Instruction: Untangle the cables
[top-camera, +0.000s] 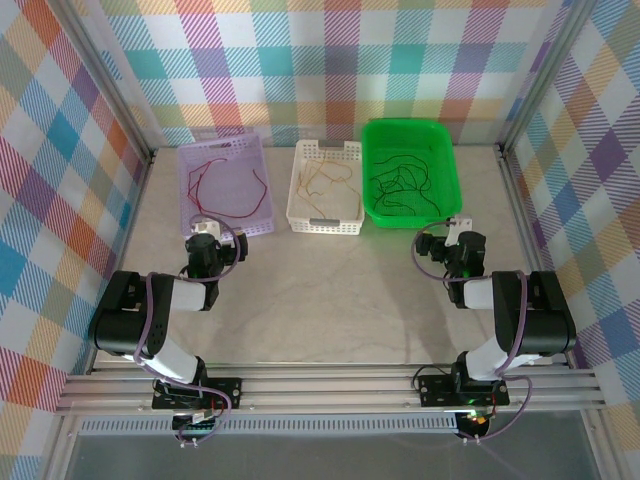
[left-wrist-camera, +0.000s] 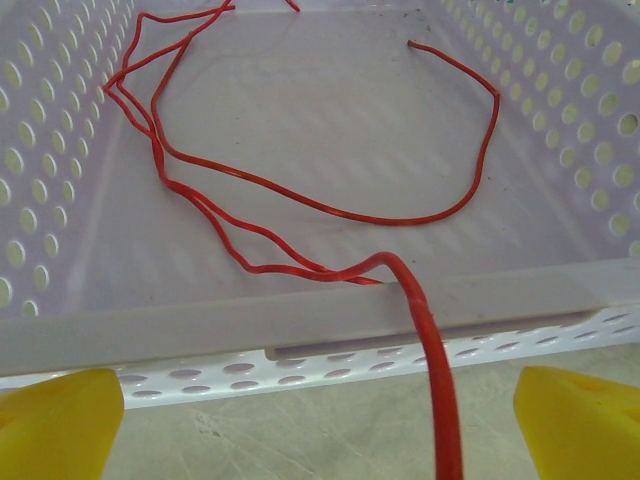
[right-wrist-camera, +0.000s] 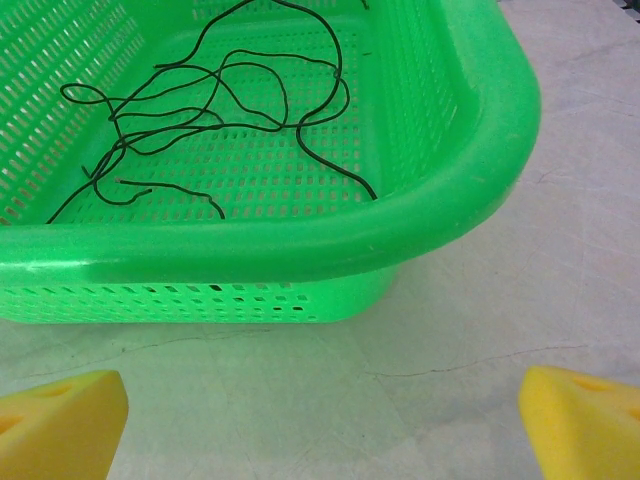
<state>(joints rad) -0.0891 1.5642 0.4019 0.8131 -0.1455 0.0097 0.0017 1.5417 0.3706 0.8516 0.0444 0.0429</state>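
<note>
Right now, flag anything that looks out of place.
One red cable spills over the near rim of the lilac basket instead of lying inside. Tan cables and black cables lie within theirs.

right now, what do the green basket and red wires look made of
Green basket: moulded plastic, glossy; sheen along the rounded rim, slotted walls. Red wires: probably smooth plastic-sheathed wire, slightly shiny, keeping soft kinks; the core isn't visible.
</note>
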